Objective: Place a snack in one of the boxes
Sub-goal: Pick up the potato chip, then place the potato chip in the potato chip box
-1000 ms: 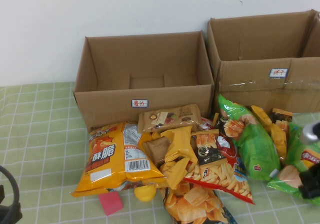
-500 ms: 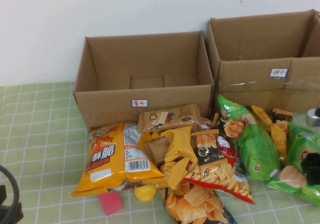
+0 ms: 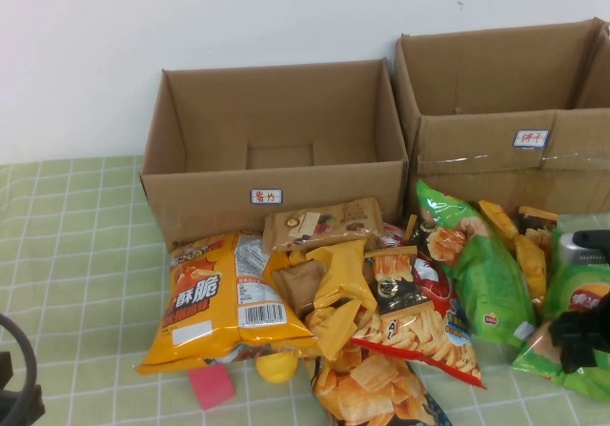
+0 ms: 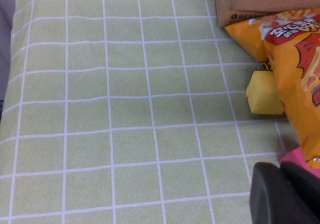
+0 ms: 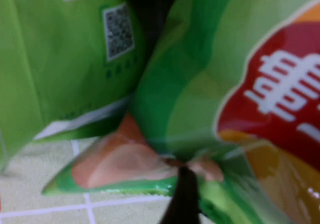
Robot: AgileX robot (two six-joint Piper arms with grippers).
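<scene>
Right gripper (image 3: 581,335) is seen at the near right edge of the table, lowered onto a green snack bag (image 3: 577,297) that lies at the right end of the snack pile. Whether its fingers are closed on the bag cannot be told, since only a dark sliver is visible against the green foil (image 5: 200,108) in the right wrist view. Left gripper (image 4: 285,194) is parked at the near left, above the green checked tablecloth (image 4: 125,108), with a large orange chip bag (image 4: 295,58) and a small yellow packet (image 4: 264,92) just beside it; its fingers are closed, with nothing between them. Two open cardboard boxes are placed along the far side: the left box (image 3: 276,188) directly behind the pile, and the right box (image 3: 505,159) behind the green bags.
</scene>
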